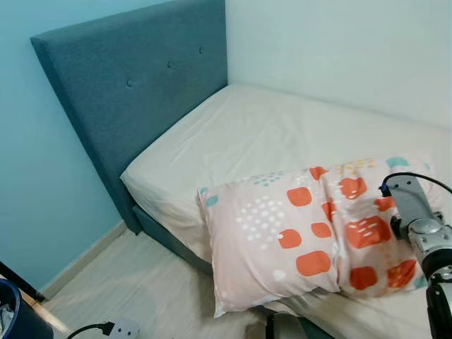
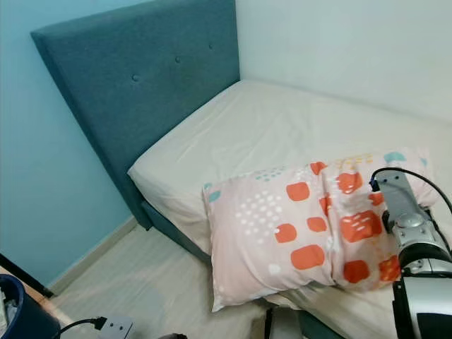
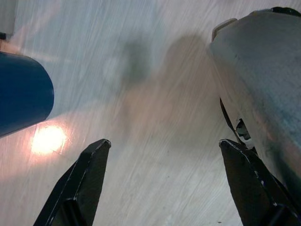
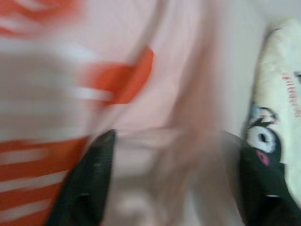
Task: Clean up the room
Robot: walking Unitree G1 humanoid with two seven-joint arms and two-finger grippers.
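Observation:
A pink pillow (image 1: 282, 233) with orange squares and white dots lies across the near edge of the bed (image 1: 268, 134), one corner hanging over the side. My right arm (image 1: 424, 226) reaches over the pillow's right end. In the blurred right wrist view, my right gripper (image 4: 174, 188) is open, its black fingers (image 4: 91, 183) spread wide over the pillow fabric (image 4: 122, 80). A white cloth item with a black cartoon face (image 4: 277, 108) lies just beside it. My left gripper (image 3: 162, 188) hangs open above the pale wooden floor (image 3: 155, 117).
A blue-grey padded headboard (image 1: 134, 92) stands against the light blue wall. A dark blue bin (image 1: 14, 314) sits at the floor's near left, with my left arm's camera bracket and black cable beside it. The mattress behind the pillow is bare.

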